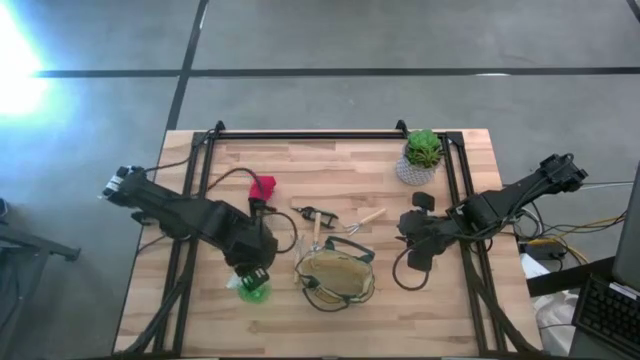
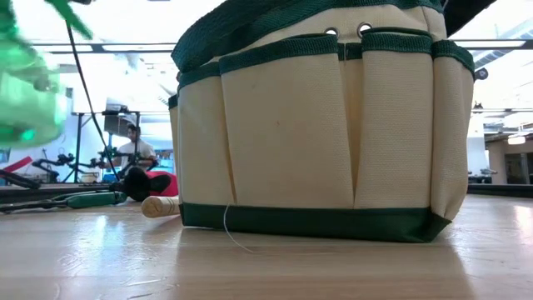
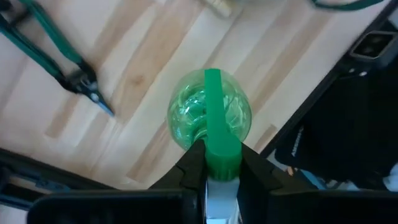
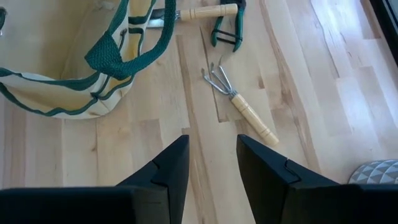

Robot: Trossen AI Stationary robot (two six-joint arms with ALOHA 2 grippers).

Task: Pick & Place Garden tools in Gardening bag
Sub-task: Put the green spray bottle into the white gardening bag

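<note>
Tabletop (image 1: pixel 200 310): spray bottle (image 3: pixel 210 115) in left hand (image 3: pixel 217 163)

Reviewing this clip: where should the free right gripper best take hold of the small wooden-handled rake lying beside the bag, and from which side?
Grip the rake mid-handle, coming straight down with fingers across the shaft. It lies flat on bare table, its round handle clear of the bag, tines toward it. The right gripper stands open nearby.

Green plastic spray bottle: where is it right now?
The green plastic spray bottle is clamped at its neck in the left pincer, at the table's front-left in the high view, just left of the cream fabric gardening bag.
</note>
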